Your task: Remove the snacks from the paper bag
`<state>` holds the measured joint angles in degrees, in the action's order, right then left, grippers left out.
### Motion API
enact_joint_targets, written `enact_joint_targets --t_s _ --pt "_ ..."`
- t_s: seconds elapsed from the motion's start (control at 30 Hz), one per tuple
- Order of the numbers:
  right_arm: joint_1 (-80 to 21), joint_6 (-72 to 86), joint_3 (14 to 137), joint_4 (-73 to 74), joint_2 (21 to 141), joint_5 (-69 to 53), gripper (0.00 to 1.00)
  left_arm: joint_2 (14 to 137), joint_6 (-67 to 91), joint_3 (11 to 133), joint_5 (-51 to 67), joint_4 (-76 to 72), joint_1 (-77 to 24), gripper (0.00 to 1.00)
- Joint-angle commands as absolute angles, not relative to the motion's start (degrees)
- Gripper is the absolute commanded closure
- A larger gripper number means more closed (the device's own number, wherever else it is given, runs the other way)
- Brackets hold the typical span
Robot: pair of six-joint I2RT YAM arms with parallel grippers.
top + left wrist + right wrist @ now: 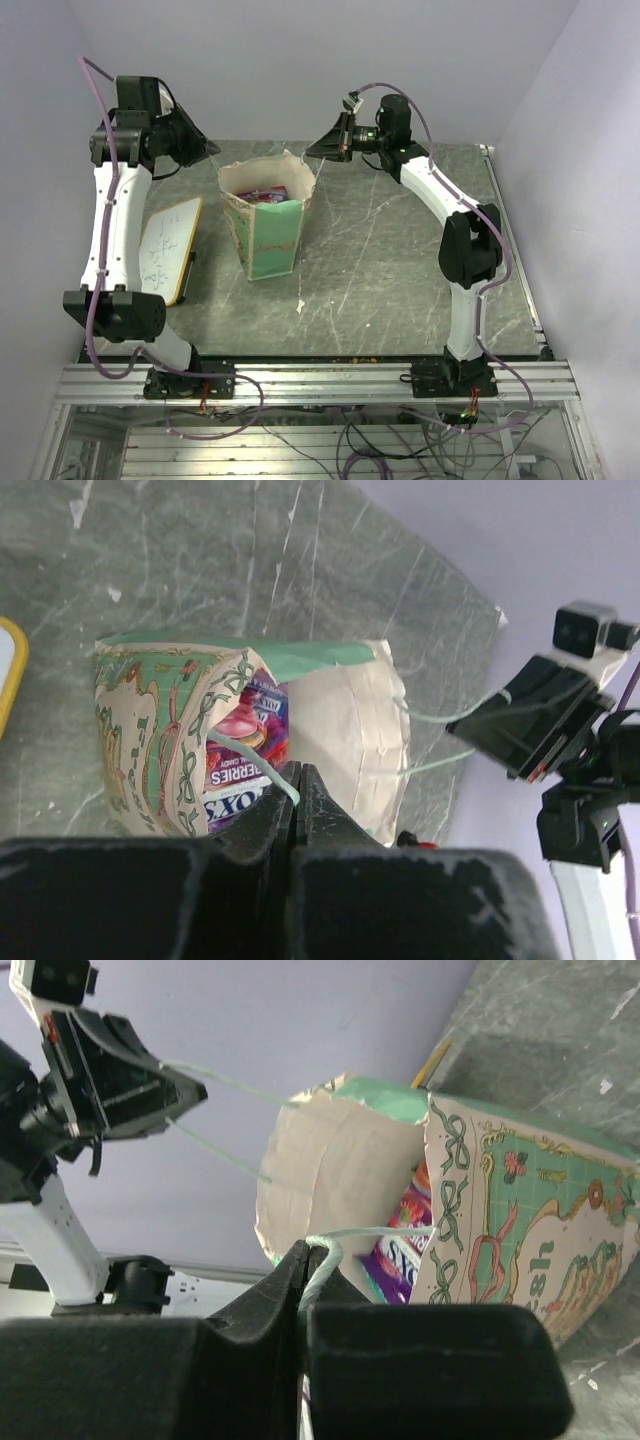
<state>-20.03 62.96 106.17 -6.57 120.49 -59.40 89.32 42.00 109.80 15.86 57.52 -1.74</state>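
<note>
Both ends: clamped left tool [298, 772] and right tool [305, 1253] on string handles [380, 1230], held paper bag [270, 240] open for snacks [240, 770].

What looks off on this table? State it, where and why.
The paper bag stands upright, but its rim is crumpled and uneven. Both string handles are stretched sideways, one pinched in the left fingers, one in the right fingers. The snacks sit inside.
</note>
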Motion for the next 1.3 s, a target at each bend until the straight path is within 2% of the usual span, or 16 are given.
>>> enact_joint_targets --t_s 0.0,0.27,0.53,0.83,1.1,1.27 --pt "-19.5 58.6 108.9 -4.3 118.9 -61.6 1.0 92.5 43.8 116.3 20.3 52.5 1.9 0.93" --pt "-19.9 48.4 106.3 8.7 114.3 -60.3 1.0 102.2 51.2 127.0 30.8 41.8 3.8 0.93" --pt "-21.1 35.9 96.0 21.6 105.1 -54.4 1.0 103.0 57.9 124.5 37.8 25.3 1.6 0.93" --pt "-21.4 33.4 79.3 21.7 92.0 -49.6 1.0 102.4 52.7 123.3 34.2 27.8 -13.1 0.93" --pt "-21.5 29.2 66.4 28.6 81.8 -42.7 1.0 100.2 46.3 117.1 29.4 34.0 -24.5 0.93" --pt "-21.6 30.5 56.1 27.9 73.9 -40.7 1.0 98.5 45.0 113.2 27.0 36.7 -30.5 0.93"
